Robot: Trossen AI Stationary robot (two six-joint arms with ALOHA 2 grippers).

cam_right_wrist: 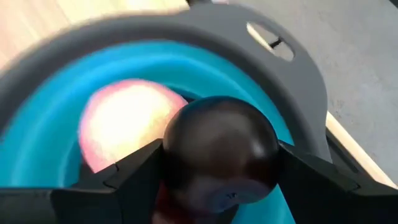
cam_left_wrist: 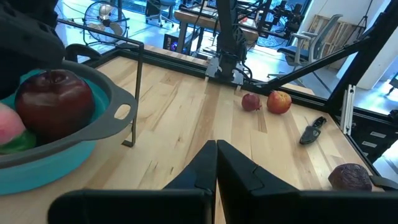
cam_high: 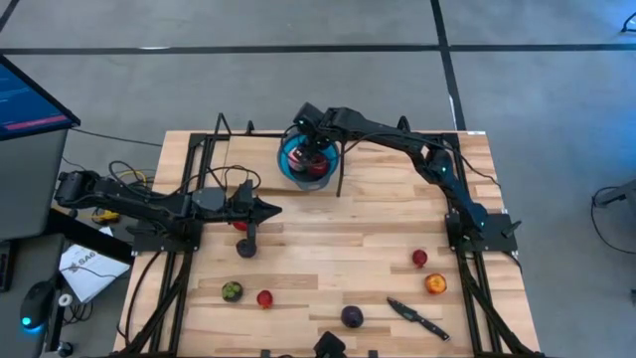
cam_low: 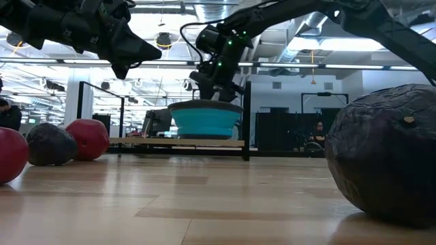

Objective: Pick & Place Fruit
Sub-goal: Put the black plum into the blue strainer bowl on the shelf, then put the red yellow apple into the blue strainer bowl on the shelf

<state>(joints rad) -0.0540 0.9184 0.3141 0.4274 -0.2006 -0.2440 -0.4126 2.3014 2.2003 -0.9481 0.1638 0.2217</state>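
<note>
Over the blue bowl (cam_high: 303, 164) at the table's far edge, the right gripper (cam_right_wrist: 219, 171) stands spread around a dark plum (cam_right_wrist: 219, 149); both wrist views show the pink fruit (cam_right_wrist: 127, 127) beneath. The left gripper (cam_left_wrist: 216, 163) hovers pinched empty near the left edge.

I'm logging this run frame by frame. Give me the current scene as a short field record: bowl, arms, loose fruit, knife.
bowl: blue bowl at the table's far edge, holding a red apple and a pink fruit
right gripper: over the bowl, jaws wide apart either side of a dark purple fruit; grip or release unclear
left gripper: jaws shut, empty, above the table's left half
loose fruit: greenish one, small red one, purple one, red one, orange one
knife: flat near the front right
</note>
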